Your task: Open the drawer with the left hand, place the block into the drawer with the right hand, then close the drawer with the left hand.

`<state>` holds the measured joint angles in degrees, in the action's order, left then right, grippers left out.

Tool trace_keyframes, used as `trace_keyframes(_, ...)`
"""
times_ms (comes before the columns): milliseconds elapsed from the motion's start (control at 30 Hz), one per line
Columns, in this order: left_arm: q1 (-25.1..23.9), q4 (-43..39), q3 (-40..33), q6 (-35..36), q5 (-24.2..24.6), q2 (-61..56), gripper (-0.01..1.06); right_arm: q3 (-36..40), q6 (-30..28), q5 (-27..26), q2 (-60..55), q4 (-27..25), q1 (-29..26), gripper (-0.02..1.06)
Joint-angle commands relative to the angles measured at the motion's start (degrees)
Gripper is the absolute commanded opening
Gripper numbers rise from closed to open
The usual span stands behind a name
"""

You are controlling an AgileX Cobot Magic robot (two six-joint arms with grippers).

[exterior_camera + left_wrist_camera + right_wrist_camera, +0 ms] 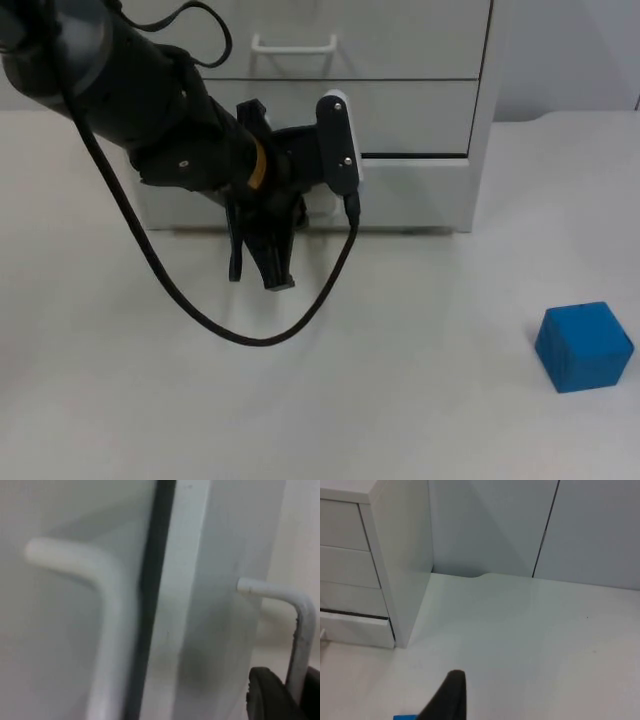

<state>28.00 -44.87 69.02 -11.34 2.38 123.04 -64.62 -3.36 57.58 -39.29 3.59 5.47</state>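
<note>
Pulling the bottom drawer: left gripper at the lowest handle, block waiting on the worktop

I read the left gripper as low against the cabinet front, its fingertip beside the bottom drawer's handle; whether it is clamped on that bar I cannot tell. The bottom drawer stands slightly proud of the cabinet face. The handle is a thin, stiff bar, best hooked at mid-span and drawn straight out. The blue block sits on the worktop, well apart from the cabinet; I judge it light, rigid and flat-sided, best taken across two opposite faces. The right gripper waits above the worktop near the block; its jaws are open
</note>
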Motion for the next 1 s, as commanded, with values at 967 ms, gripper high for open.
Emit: trace_keyframes(967, 4.9, 1.9, -14.6, 5.3, 4.2, -10.5, 0.0, -0.3, 0.3, -0.4, 0.2, 0.3, 0.0, 1.05)
